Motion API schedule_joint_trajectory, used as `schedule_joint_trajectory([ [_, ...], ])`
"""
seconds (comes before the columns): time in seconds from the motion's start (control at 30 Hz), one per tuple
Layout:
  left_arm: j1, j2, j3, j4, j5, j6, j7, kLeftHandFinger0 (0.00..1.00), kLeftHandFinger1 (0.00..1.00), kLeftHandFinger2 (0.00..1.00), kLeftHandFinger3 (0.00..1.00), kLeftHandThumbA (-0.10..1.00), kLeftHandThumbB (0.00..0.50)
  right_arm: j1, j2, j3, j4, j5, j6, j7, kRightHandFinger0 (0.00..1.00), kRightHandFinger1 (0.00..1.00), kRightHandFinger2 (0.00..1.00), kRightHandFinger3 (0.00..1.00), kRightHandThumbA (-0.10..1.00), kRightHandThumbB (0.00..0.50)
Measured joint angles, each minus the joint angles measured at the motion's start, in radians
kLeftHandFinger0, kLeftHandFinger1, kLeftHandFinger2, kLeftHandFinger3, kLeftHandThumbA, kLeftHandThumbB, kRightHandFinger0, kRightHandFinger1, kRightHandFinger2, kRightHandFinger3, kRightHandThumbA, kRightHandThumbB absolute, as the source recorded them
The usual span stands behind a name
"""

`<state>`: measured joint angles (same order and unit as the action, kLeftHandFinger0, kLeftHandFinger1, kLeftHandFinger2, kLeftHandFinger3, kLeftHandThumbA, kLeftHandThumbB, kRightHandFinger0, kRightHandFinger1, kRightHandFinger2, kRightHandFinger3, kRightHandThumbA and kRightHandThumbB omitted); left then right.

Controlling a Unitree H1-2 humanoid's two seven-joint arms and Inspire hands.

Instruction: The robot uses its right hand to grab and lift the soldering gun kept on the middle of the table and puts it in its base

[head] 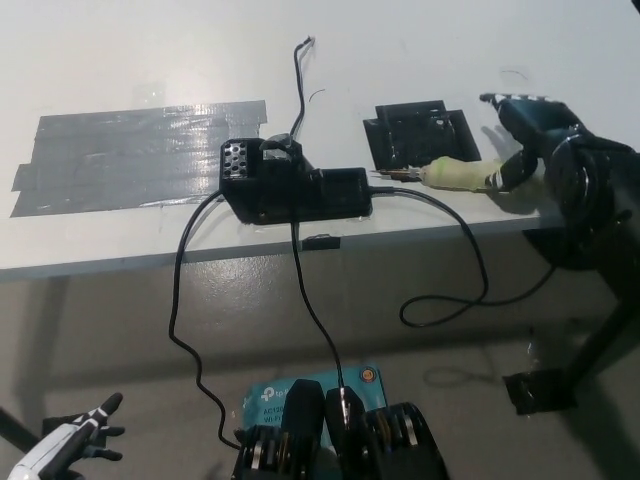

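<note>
The soldering gun [455, 176] has a pale yellow handle and lies on the white table [420, 40] near its front edge, metal tip pointing left. Its black base [290, 190], a box with a block of holes at the left end, sits just left of the tip. My black right hand [528, 135] is at the handle's rear end. Its upper fingers stretch out above the handle and the thumb is beside it, so the hand is open around it and not closed. My white left hand [68, 440] rests at the lower left, below the table, fingers apart.
A black taped square [415, 135] lies behind the gun. A wide patch of grey tape [140, 155] covers the table's left part. Black cables [470, 270] hang from the base and gun over the front edge. A blue box [300, 395] lies on the floor.
</note>
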<state>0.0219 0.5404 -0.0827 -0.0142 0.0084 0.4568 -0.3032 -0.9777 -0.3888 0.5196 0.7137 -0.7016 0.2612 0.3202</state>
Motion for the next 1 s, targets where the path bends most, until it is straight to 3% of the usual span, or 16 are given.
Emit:
schedule_joint_trajectory([
  [0.17,0.000,-0.002,-0.001,0.000,0.000,0.000,-0.004,1.00,0.77,0.88,1.00,1.00,0.077,0.045,0.006,-0.004,0.003,0.015,-0.016,0.006,1.00,1.00,1.00,1.00,0.76,0.234],
  [0.2,0.001,-0.002,-0.001,0.000,0.000,0.000,-0.005,1.00,0.78,0.88,1.00,1.00,0.104,0.047,0.005,-0.004,0.004,0.016,-0.019,0.007,1.00,1.00,1.00,1.00,0.71,0.231],
  [0.33,0.001,-0.006,-0.001,0.000,0.000,0.000,-0.009,1.00,0.78,0.88,1.00,1.00,0.092,0.055,0.005,-0.005,0.002,0.015,-0.024,-0.001,1.00,1.00,1.00,1.00,0.64,0.195],
  [0.37,0.001,-0.007,-0.001,0.000,0.000,0.000,-0.010,1.00,0.74,0.85,1.00,1.00,0.104,0.057,0.005,-0.005,0.003,0.014,-0.024,-0.006,1.00,1.00,0.95,1.00,0.62,0.202],
  [0.53,0.001,-0.011,-0.001,0.000,0.000,0.000,-0.012,1.00,0.78,0.88,1.00,1.00,0.118,0.064,0.008,-0.005,0.010,0.005,-0.017,-0.044,1.00,1.00,0.90,1.00,0.57,0.176],
  [0.57,0.001,-0.011,-0.001,0.000,0.000,0.000,-0.012,1.00,0.80,0.89,1.00,1.00,0.088,0.064,0.010,-0.006,0.013,0.004,-0.014,-0.053,1.00,0.96,0.77,1.00,0.54,0.175],
  [0.6,0.001,-0.011,-0.002,-0.001,0.000,0.000,-0.012,1.00,0.80,0.89,1.00,1.00,0.090,0.064,0.013,-0.006,0.017,0.002,-0.011,-0.064,1.00,0.94,0.75,1.00,0.53,0.175],
  [0.7,0.001,-0.012,-0.003,-0.003,0.000,0.000,-0.012,1.00,0.79,0.90,1.00,1.00,0.091,0.067,0.020,-0.007,0.021,-0.006,-0.005,-0.094,1.00,0.95,0.77,1.00,0.53,0.167],
  [0.73,0.001,-0.013,-0.003,-0.003,0.000,0.000,-0.012,1.00,0.78,0.88,1.00,1.00,0.141,0.067,0.021,-0.007,0.022,-0.008,-0.004,-0.102,1.00,0.89,0.74,1.00,0.51,0.174],
  [0.8,0.000,-0.015,-0.004,-0.002,0.000,0.000,-0.014,1.00,0.79,0.88,1.00,1.00,0.150,0.067,0.025,-0.007,0.032,-0.012,-0.004,-0.122,1.00,0.84,0.72,1.00,0.51,0.176],
  [0.83,0.000,-0.016,-0.004,-0.002,0.000,0.000,-0.015,1.00,0.79,0.87,1.00,1.00,0.153,0.068,0.026,-0.007,0.034,-0.013,-0.004,-0.129,1.00,0.83,0.74,1.00,0.50,0.176],
  [0.9,0.000,-0.019,-0.003,-0.002,-0.001,0.000,-0.017,1.00,0.76,0.84,1.00,1.00,0.183,0.068,0.028,-0.007,0.040,-0.013,-0.006,-0.134,1.00,1.00,1.00,1.00,0.57,0.165],
  [0.93,-0.001,-0.020,-0.003,-0.002,-0.001,0.000,-0.018,1.00,0.75,0.83,1.00,1.00,0.168,0.067,0.028,-0.006,0.044,-0.012,-0.007,-0.130,1.00,1.00,1.00,1.00,0.56,0.182],
  [1.0,0.000,-0.020,-0.003,-0.002,-0.001,0.000,-0.019,1.00,0.75,0.84,1.00,1.00,0.157,0.067,0.029,-0.005,0.050,-0.004,-0.007,-0.103,1.00,1.00,1.00,1.00,0.64,0.281],
])
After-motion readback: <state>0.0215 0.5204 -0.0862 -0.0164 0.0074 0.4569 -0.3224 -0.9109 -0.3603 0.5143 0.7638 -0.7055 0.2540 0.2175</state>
